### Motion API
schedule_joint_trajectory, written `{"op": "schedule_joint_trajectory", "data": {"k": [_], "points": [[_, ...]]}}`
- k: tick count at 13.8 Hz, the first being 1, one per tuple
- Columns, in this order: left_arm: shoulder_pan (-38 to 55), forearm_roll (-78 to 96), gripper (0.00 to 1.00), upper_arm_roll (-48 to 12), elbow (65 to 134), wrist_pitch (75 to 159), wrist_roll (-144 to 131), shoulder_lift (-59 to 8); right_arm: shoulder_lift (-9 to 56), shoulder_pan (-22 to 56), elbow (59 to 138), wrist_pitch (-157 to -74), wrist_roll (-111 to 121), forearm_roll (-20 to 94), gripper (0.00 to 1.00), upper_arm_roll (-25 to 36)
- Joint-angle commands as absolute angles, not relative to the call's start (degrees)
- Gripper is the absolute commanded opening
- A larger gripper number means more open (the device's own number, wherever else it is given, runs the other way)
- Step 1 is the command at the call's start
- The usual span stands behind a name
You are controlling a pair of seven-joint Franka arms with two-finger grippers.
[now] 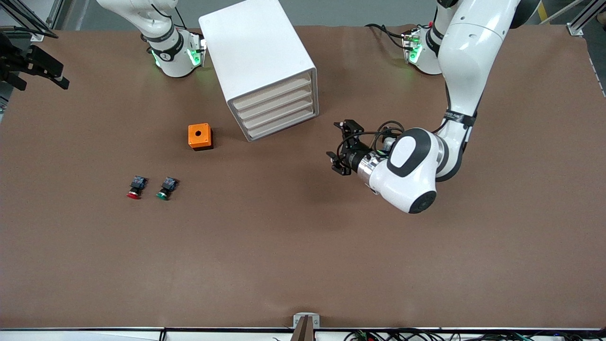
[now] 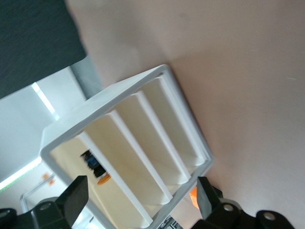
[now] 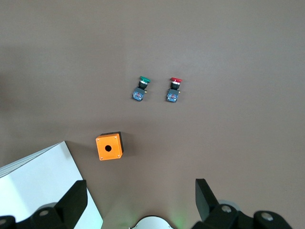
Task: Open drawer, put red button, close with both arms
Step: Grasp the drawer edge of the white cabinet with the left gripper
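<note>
The white cabinet (image 1: 258,52) stands near the robots' bases, and all its cream shelves are open at the front. My left gripper (image 1: 337,144) hovers over the table toward the left arm's end of the cabinet. It is open, empty, and faces the open shelves (image 2: 143,152) from a short gap. The left gripper (image 2: 140,195) frames the shelves between its fingertips. The red button (image 1: 135,188) lies on its side on the table, nearer the front camera than the cabinet. My right gripper (image 3: 140,191) hangs high over the table by its own base, open and empty, with the red button (image 3: 174,89) well below it.
A green-capped button (image 1: 165,188) lies right beside the red one. A small orange box with a hole (image 1: 200,136) sits between the buttons and the cabinet. The brown table (image 1: 303,246) stretches toward the front camera. My black right gripper juts in at the right arm's end.
</note>
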State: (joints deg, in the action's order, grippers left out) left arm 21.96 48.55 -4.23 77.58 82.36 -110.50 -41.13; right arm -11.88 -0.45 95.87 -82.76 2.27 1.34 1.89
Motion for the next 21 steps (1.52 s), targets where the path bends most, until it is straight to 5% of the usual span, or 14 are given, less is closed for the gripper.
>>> {"op": "schedule_joint_trajectory", "data": {"k": [1,11,16,21], "points": [[21.88,52.89,1.0,-4.66,75.85,79.11,-118.28,-44.03,-13.18,-0.09,96.94,-82.79,2.2,0.7,1.0,2.02],[26.45,56.6,1.0,-6.77,77.52,75.94,-129.63,-50.45,-9.94,-0.26,95.54,-82.71,2.55,0.79,1.0,2.29],[28.47,56.51,0.5,-6.77,77.87,75.94,-129.64,-51.85,-0.56,-0.97,92.64,-83.5,2.72,0.35,1.0,2.46],[30.76,56.6,0.45,-7.38,77.87,75.59,-129.55,-52.38,3.87,-4.75,91.41,-85.52,4.83,0.79,1.0,2.64]]}}
